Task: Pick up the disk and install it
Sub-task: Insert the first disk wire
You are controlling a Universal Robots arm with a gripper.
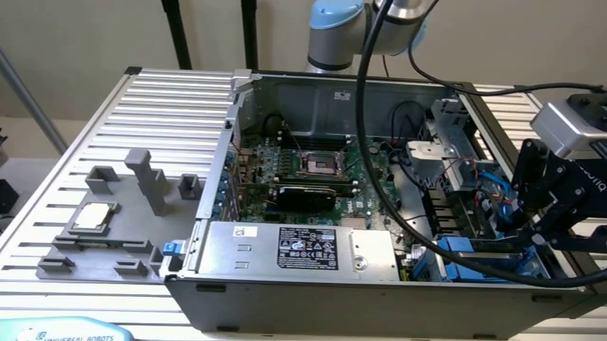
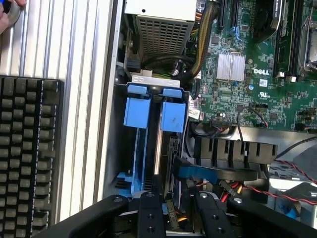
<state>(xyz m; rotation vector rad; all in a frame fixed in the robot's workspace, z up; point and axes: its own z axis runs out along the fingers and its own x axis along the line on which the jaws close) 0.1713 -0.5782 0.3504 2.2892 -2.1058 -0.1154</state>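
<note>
Two fingers [image 2: 151, 213] of the gripper [image 2: 178, 199] are standing spread, pinching nothing visible, over the disk [image 2: 136, 112], which is sitting edge-on in the drive bay [image 2: 111, 148] near the power supply [image 1: 294, 245]. Pushing squarely along the blue frame, clear of the red wires [image 2: 257, 190], is looking wisest. Whether it is seating fully is unclear, since the gripper is hiding its near end.

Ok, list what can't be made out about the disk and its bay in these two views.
- Disk label face: wrist view sees it edge-on, behind the blue carrier frame.
- Disk's near end: covered by the gripper in the wrist view, so seating is unclear.
- Disk in the exterior view: mostly hidden down in the bay.
- Power supply label text: too small in the exterior view.
</note>
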